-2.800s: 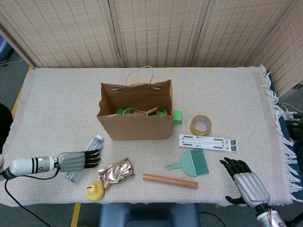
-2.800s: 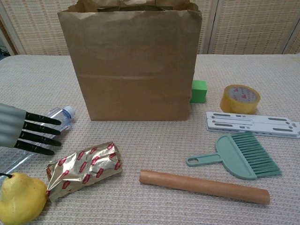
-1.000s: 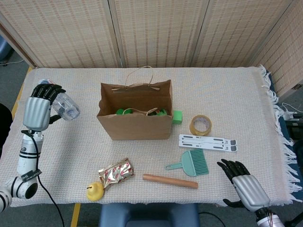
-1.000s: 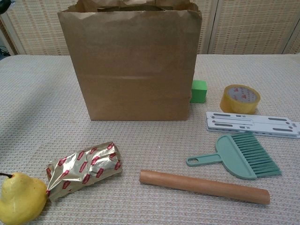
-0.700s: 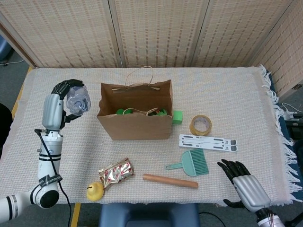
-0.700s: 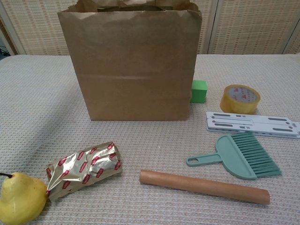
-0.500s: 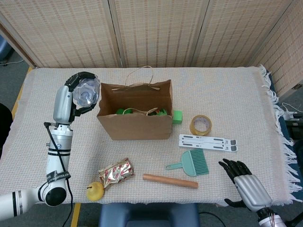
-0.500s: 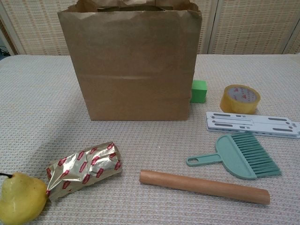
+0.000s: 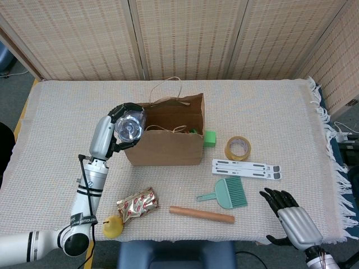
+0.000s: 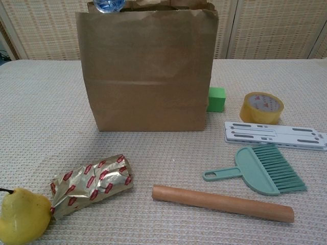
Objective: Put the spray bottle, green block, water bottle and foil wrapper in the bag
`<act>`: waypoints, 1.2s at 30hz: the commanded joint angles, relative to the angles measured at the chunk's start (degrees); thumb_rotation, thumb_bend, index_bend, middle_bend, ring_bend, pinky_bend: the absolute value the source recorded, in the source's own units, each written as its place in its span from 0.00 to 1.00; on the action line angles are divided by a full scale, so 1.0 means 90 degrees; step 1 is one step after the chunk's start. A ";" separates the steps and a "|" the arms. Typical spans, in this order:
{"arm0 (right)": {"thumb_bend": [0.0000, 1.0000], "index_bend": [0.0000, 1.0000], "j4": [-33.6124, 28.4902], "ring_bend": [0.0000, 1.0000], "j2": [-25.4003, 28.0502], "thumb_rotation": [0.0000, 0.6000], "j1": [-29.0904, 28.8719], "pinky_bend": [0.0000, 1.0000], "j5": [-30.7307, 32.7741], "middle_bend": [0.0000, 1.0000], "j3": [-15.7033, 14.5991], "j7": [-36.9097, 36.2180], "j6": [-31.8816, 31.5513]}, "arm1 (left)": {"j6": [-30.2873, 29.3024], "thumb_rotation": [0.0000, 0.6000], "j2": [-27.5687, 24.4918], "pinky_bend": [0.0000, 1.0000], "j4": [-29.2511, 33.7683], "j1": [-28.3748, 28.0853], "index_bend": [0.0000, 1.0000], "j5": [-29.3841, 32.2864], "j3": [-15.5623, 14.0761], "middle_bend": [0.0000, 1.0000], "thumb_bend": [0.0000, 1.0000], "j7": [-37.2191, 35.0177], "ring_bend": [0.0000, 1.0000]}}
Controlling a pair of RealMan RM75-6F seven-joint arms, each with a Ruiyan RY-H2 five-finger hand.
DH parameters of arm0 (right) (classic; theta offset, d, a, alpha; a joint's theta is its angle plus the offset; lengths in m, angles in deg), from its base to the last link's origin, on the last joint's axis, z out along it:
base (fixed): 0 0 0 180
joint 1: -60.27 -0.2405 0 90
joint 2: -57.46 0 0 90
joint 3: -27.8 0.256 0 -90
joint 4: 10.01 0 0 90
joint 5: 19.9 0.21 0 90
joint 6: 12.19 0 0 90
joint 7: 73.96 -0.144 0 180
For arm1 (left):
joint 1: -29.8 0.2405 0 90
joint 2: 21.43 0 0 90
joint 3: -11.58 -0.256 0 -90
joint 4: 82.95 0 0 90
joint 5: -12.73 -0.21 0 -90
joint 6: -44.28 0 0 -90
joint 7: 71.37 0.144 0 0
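Note:
My left hand (image 9: 116, 128) grips the clear water bottle (image 9: 129, 127) and holds it over the left rim of the brown paper bag (image 9: 165, 143). In the chest view only the bottle's end (image 10: 108, 5) peeks above the bag (image 10: 148, 71). Something green shows inside the bag. The green block (image 9: 210, 138) (image 10: 216, 99) sits on the table against the bag's right side. The foil wrapper (image 9: 137, 204) (image 10: 92, 184) lies near the front left. My right hand (image 9: 291, 216) hovers open above the table near the front right edge.
A yellow pear (image 9: 113, 227) touches the wrapper. A wooden rolling pin (image 9: 202, 214), a teal hand brush (image 9: 227, 194), a white flat stand (image 9: 245, 168) and a tape roll (image 9: 237, 148) lie right of the bag. The woven tablecloth (image 9: 67, 112) covers the table.
My left hand took the water bottle from the front left of the table, lifted it and carried it right, up to the bag's left rim. The bag's left wall has shifted inward.

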 commanded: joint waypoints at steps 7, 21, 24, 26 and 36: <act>0.06 0.00 0.0001 0.00 0.0005 1.00 -0.0021 0.00 0.0061 0.00 0.0024 -0.0011 0.0035 | -0.0050 1.00 0.0304 0.71 0.0015 -0.0213 0.57 -0.0288 0.0100 0.59 0.62 -0.0082 0.53; 0.06 0.00 -0.0020 0.00 0.0028 1.00 -0.0024 0.00 0.0074 0.00 0.0045 -0.0034 0.0027 | 0.0784 1.00 0.0430 0.45 -0.0920 -0.0543 0.34 -0.0794 -0.0619 0.27 0.50 0.0260 0.26; 0.06 0.00 -0.0015 0.00 0.0039 1.00 -0.0034 0.00 0.0089 0.00 0.0056 -0.0051 0.0034 | 0.1022 1.00 0.0390 0.25 -0.0991 -0.0640 0.10 -0.0750 -0.0670 0.06 0.43 0.0364 0.05; 0.06 0.00 0.0001 0.00 0.0039 1.00 -0.0046 0.00 0.0126 0.00 0.0069 -0.0062 0.0050 | 0.1031 1.00 0.0408 0.17 -0.1089 -0.0678 0.01 -0.0851 -0.0694 0.00 0.41 0.0416 0.00; 0.06 0.00 0.0024 0.00 0.0022 1.00 -0.0069 0.00 0.0185 0.00 0.0076 -0.0050 0.0102 | 0.1053 1.00 0.0352 0.12 -0.1109 -0.0622 0.00 -0.0812 -0.0751 0.00 0.40 0.0432 0.00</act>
